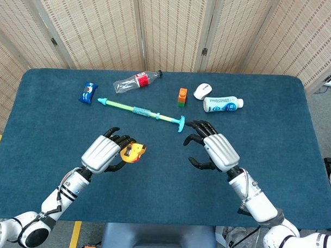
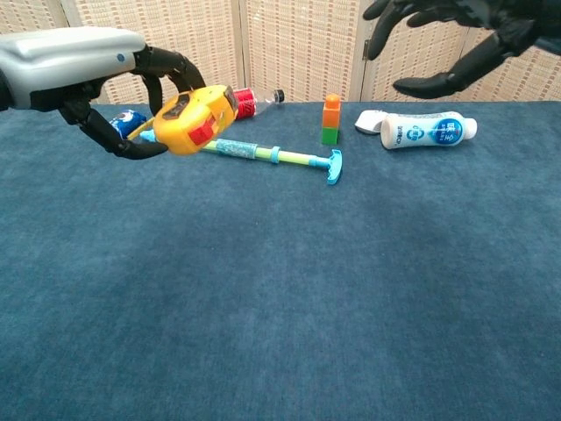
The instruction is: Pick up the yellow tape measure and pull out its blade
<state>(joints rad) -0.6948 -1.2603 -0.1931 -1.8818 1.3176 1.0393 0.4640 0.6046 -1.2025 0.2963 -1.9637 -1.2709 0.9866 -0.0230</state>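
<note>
My left hand (image 1: 105,153) (image 2: 96,79) grips the yellow tape measure (image 1: 133,153) (image 2: 194,119) and holds it above the blue table, its red button facing the chest camera. A short length of yellow blade shows outside the case. My right hand (image 1: 215,151) (image 2: 456,35) hovers to the right of the tape measure with its fingers spread and nothing in it, a clear gap between the two.
At the back of the table (image 1: 163,194) lie a blue packet (image 1: 88,92), a clear bottle with a red label (image 1: 135,81), a green and blue pump toy (image 1: 141,112), an orange and green block (image 1: 182,96), a white mouse (image 1: 202,91) and a white bottle (image 1: 223,104).
</note>
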